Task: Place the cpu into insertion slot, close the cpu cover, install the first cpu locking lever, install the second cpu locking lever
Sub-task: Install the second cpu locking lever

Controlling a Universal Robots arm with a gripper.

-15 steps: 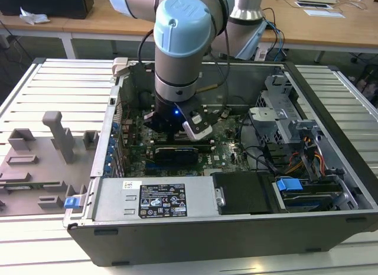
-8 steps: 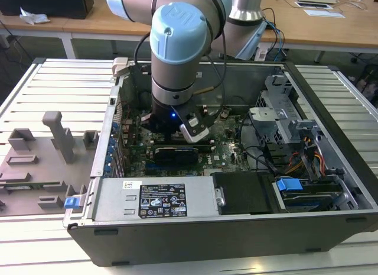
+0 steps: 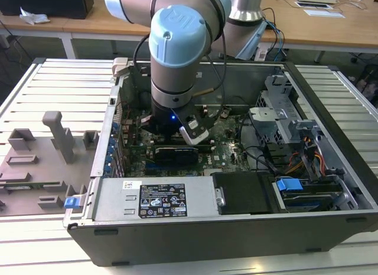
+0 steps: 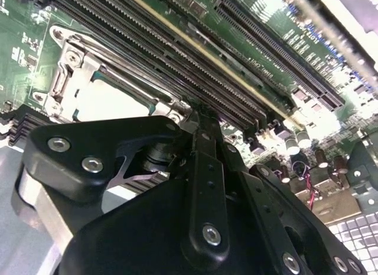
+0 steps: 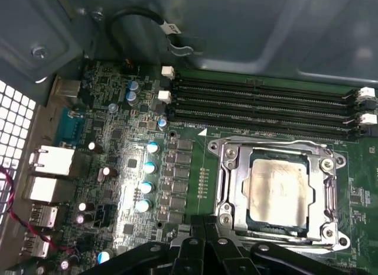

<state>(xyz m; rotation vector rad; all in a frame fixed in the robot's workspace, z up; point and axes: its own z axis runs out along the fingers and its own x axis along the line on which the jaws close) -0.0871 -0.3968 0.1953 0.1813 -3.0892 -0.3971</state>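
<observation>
Robot arm's black gripper (image 4: pixel 198 112) low over the green motherboard (image 5: pixel 136 139)
Its fingers (image 4: pixel 204 168) are pressed together, holding nothing. The square silver-grey cpu (image 5: pixel 277 189) lies in the silver-rimmed dark insertion slot (image 5: pixel 227 154), just beside the fingertips.

An open grey computer case (image 3: pixel 195 239) lies on a slatted metal tabletop (image 3: pixel 53 86). Inside it sit a green motherboard (image 5: pixel 195 168), long black memory slots (image 5: pixel 266 103), a labelled power supply (image 3: pixel 159 199) and drive bays with blue tabs (image 3: pixel 289 184). Grey plastic fixtures (image 3: pixel 41 157) stand toward the exterior view's left.
</observation>
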